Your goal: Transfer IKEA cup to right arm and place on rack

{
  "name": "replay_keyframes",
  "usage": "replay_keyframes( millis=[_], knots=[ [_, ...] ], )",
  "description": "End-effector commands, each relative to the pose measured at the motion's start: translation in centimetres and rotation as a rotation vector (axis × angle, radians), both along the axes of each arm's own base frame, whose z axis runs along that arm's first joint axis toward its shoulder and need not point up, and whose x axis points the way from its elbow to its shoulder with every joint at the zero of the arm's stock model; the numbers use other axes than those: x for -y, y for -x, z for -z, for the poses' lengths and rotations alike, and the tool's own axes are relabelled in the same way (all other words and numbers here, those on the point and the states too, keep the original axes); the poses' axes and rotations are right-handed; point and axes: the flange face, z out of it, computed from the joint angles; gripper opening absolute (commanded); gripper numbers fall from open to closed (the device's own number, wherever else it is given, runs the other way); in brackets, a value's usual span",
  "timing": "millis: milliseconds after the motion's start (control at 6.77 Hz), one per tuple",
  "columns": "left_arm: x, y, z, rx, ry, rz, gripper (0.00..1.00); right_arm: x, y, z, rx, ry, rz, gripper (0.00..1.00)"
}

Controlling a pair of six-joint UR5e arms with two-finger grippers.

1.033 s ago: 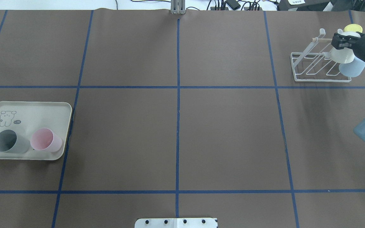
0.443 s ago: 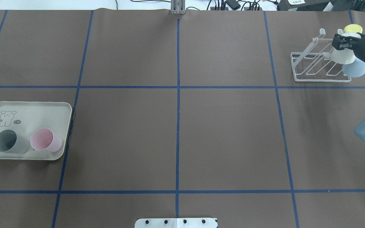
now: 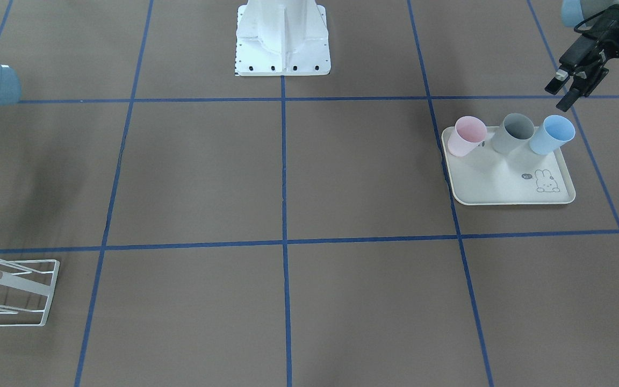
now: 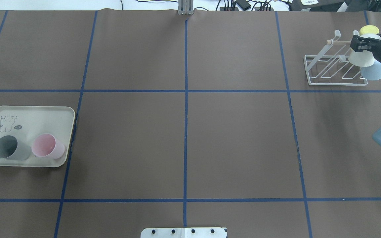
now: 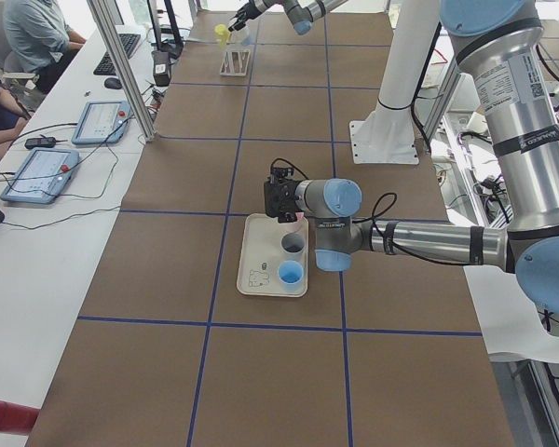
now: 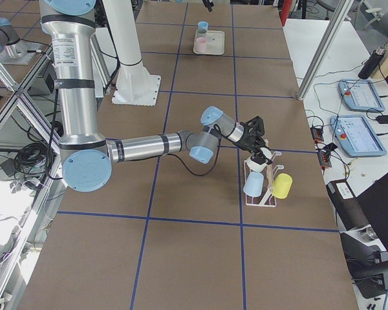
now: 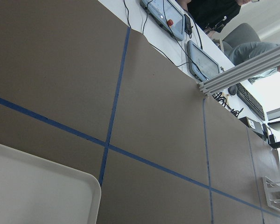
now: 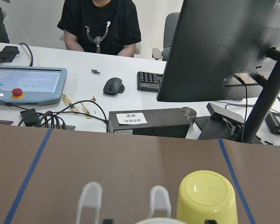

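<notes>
Since a second ago our right fingers (image 4: 355, 43), pinching the cream cup (image 4: 361, 59), have slid slightly rightward over the rack (image 4: 336, 84) at the far right corner of the bench (image 4: 236, 132), while our left fingers (image 3: 555, 81) hang spread.

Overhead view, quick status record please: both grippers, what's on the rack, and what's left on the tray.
right gripper: shut on white cup, at the rack
rack: holds yellow cup and pale blue cup; the white cup sits between them
tray: pink cup, grey cup, blue cup, all upright
left gripper: open, empty, raised near the tray
</notes>
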Motion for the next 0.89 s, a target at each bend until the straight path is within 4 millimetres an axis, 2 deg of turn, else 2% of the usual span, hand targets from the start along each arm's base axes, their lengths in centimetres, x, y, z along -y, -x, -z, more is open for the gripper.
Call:
replay_keyframes(
  millis=[0, 738],
  knots=[
    [0.0, 0.0, 0.0, 0.000, 0.000, 0.001, 1.00, 0.1, -0.4, -0.1, -0.002, 0.002, -0.008, 0.00],
    [0.0, 0.0, 0.0, 0.000, 0.000, 0.001, 1.00, 0.7, 0.6, -1.5, 0.012, 0.033, -0.010, 0.00]
  ],
)
